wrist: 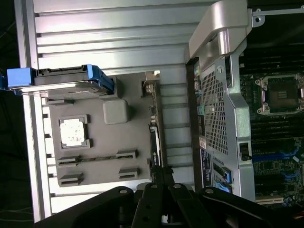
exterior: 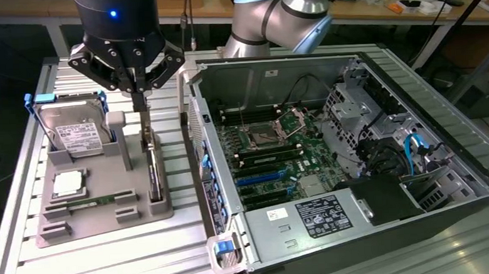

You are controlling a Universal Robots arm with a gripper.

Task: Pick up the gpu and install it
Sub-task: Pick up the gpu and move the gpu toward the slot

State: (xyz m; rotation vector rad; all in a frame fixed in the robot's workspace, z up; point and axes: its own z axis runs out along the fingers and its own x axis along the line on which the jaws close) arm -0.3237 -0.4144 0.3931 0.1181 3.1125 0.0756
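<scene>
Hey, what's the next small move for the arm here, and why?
Probably opening the pincer. The pincer looks shut on nothing, near the top edge of the gpu, which stands on edge in a slot of the grey holder, beside the open computer case. Opening it should make room for the card between the fingers.

camera placement

exterior view: elevated, angled down across the slatted table (exterior: 108,263), mid-range. wrist view: straight down past the gripper (wrist: 161,174), close. shared area: the grey fixture (wrist: 99,156), the gpu (wrist: 155,137) standing in it, the wall of the computer case (wrist: 218,104).
</scene>
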